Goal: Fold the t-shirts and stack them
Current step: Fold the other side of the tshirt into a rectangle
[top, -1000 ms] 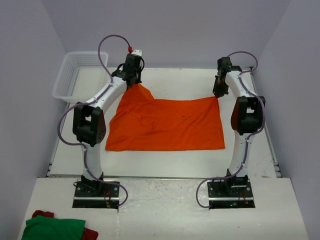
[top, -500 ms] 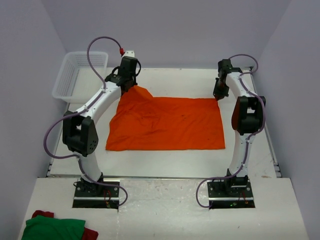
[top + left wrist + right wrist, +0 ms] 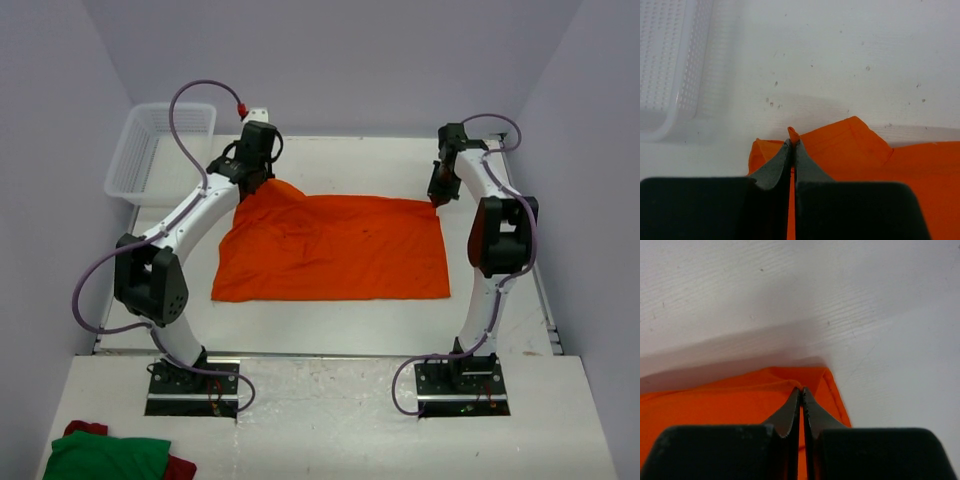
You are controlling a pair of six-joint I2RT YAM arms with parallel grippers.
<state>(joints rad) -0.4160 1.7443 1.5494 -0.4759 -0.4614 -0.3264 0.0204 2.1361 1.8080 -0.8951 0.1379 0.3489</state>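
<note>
An orange cloth lies spread on the white table, its near edge flat. My left gripper is shut on the cloth's far left corner, and a tip of orange fabric pokes out between its fingertips. My right gripper is shut on the far right corner, with cloth pinched between its jaws. Both corners sit slightly raised off the table, the left one peaked. The orange cloth fills the lower right of the left wrist view.
A white perforated basket stands at the far left, its wall close to my left gripper. A green and red cloth pile lies on the near left ledge. Walls enclose the table on three sides.
Both grippers have drawn the far corners of the cloth a little toward the front of the table. The left arm stretched out further and its peak of fabric has risen.
</note>
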